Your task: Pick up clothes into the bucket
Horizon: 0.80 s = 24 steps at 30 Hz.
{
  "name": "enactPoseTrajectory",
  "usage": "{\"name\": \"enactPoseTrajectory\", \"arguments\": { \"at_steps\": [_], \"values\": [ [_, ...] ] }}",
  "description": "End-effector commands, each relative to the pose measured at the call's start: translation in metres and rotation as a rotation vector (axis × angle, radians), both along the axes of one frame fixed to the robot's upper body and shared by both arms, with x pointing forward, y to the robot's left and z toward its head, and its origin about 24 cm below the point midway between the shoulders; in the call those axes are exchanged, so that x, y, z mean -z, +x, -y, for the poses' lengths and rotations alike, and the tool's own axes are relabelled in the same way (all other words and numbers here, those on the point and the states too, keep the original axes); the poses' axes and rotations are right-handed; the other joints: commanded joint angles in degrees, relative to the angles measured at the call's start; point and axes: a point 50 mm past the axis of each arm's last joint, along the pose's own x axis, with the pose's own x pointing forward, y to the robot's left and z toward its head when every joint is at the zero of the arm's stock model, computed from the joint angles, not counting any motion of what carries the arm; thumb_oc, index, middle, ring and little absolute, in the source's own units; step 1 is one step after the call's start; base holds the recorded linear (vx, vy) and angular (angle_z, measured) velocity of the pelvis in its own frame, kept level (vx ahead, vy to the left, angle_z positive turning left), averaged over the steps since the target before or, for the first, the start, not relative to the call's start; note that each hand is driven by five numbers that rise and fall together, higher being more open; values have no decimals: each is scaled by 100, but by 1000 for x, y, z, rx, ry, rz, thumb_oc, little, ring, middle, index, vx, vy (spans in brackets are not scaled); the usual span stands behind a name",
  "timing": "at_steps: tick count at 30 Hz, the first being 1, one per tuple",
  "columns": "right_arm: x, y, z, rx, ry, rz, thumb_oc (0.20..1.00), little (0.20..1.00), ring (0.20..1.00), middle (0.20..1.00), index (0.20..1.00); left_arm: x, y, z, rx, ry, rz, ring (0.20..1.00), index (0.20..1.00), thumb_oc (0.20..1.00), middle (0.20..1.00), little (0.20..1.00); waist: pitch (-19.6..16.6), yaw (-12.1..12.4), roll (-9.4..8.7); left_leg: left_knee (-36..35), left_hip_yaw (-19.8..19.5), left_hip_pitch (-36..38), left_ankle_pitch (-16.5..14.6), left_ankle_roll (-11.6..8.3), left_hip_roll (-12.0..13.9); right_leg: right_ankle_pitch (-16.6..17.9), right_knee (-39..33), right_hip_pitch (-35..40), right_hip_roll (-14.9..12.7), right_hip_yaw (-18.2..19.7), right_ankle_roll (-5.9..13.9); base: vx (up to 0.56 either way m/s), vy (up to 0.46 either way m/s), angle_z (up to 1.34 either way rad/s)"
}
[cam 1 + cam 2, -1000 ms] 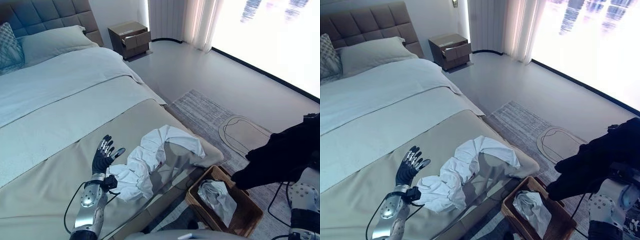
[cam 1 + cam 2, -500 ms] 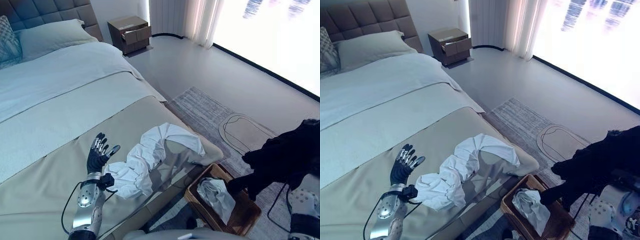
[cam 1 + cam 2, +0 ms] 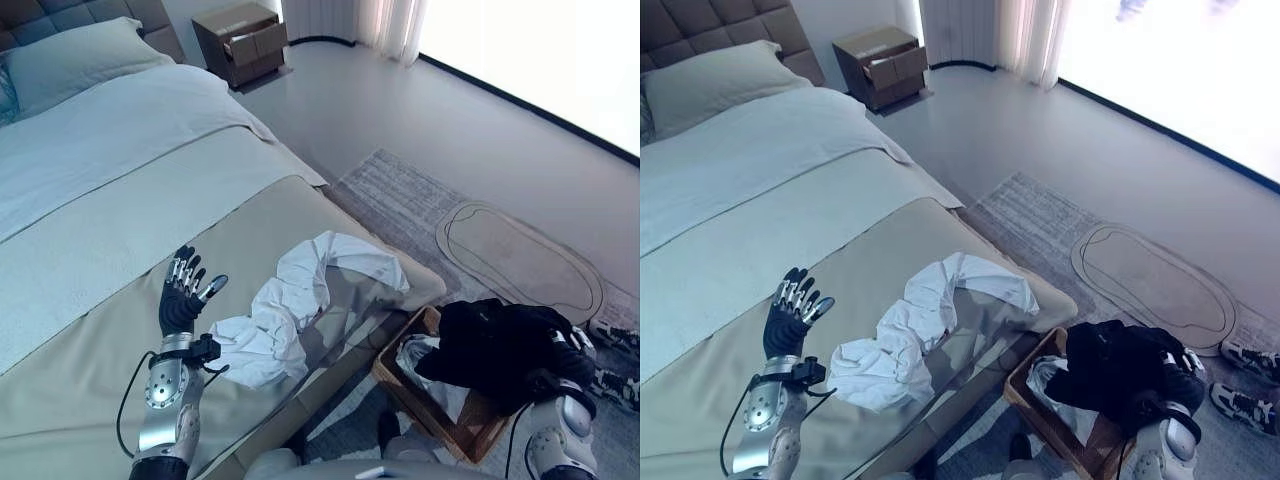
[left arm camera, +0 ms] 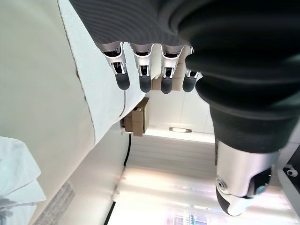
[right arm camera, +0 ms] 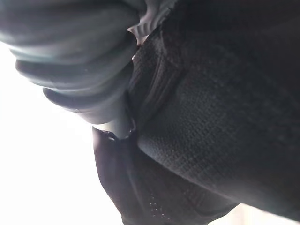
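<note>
Left hand [image 3: 180, 298] spread, empty, above bed [image 3: 90, 250], right hand [image 5: 79, 70] buried in black garment [image 3: 505, 345] over basket [image 3: 455, 435], finger state unreadable

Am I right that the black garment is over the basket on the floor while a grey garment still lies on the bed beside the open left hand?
Not quite: the garment on the bed is white, not grey, as the left eye view shows. The rest holds: the black garment is over the basket, and the left hand is open beside the white one.
</note>
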Motion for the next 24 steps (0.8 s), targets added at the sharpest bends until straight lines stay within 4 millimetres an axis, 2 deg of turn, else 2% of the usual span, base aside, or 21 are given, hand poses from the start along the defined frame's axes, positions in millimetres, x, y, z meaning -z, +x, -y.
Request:
{"name": "enactPoseTrajectory", "arguments": {
  "at_steps": [1, 6, 7, 12, 15, 17, 18, 22, 24],
  "values": [
    [-27, 24, 10, -24, -142, 61, 200, 200, 200, 200, 200, -32, 7, -6, -9, 41, 175, 1000, 1000, 1000, 1000, 1000, -29, -16, -203, 1242, 26, -369, -861, 225, -38, 103, 907, -608, -536, 60, 198, -67, 27, -10],
    [-31, 41, 11, -24, -163, 43, 200, 200, 200, 200, 200, -40, 10, 0, 17, 26, 216, 1000, 1000, 1000, 1000, 1000, 255, 13, -104, 1495, 57, -646, -900, 241, -80, 108, 1131, -909, -606, 135, 190, -135, 38, -5],
    [-35, 50, 11, -15, -172, 48, 200, 200, 200, 200, 200, -44, 11, 3, 32, 22, 235, 1000, 1000, 1000, 1000, 1000, 399, 35, -44, 1604, 67, -782, -904, 250, -107, 112, 1248, -1066, -639, 169, 176, -96, 27, -5],
    [-53, 67, 21, 22, -207, 81, 200, 200, 200, 200, 200, -57, 13, 10, 72, 13, 297, 1000, 1000, 1000, 1000, 1000, 688, 74, 49, 1925, 105, -1190, -947, 268, -155, 81, 1567, -1502, -711, 273, 146, -167, 21, -2],
    [-78, 82, 27, 30, -268, 140, 200, 200, 200, 200, 200, -70, 13, 15, 98, -15, 359, 1000, 1000, 1000, 1000, 1000, 957, 91, 110, 2423, 159, -1770, -1026, 264, -146, 35, 1965, -2090, -736, 399, 96, -204, -1, 1],
    [-84, 86, 28, 39, -280, 158, 200, 200, 200, 200, 200, -73, 13, 16, 101, -33, 378, 1000, 1000, 1000, 1000, 1000, 971, 109, 132, 2594, 188, -2008, -1066, 267, -127, 14, 2104, -2338, -730, 447, 79, -155, -11, -8],
    [-95, 91, 31, 58, -292, 189, 200, 200, 200, 200, 200, -77, 12, 18, 107, -60, 398, 1000, 1000, 1000, 1000, 1000, 1042, 126, 153, 2786, 223, -2334, -1078, 261, -95, 6, 2255, -2651, -698, 488, 53, -160, -24, -9],
    [-109, 93, 35, 86, -317, 236, 200, 200, 200, 200, 200, -83, 10, 19, 104, -66, 426, 1000, 1000, 1000, 1000, 1000, 1060, 142, 200, 3061, 266, -2855, -1120, 252, -27, -47, 2527, -3200, -664, 587, 22, -114, -33, -4],
    [-129, 98, 43, 128, -337, 304, 200, 200, 200, 200, 200, -86, 10, 21, 111, -76, 443, 1000, 1000, 1000, 1000, 1000, 1129, 152, 265, 3253, 278, -3227, -1173, 251, -3, -115, 2783, -3631, -625, 665, -2, -100, -10, -5]
  ]
}}
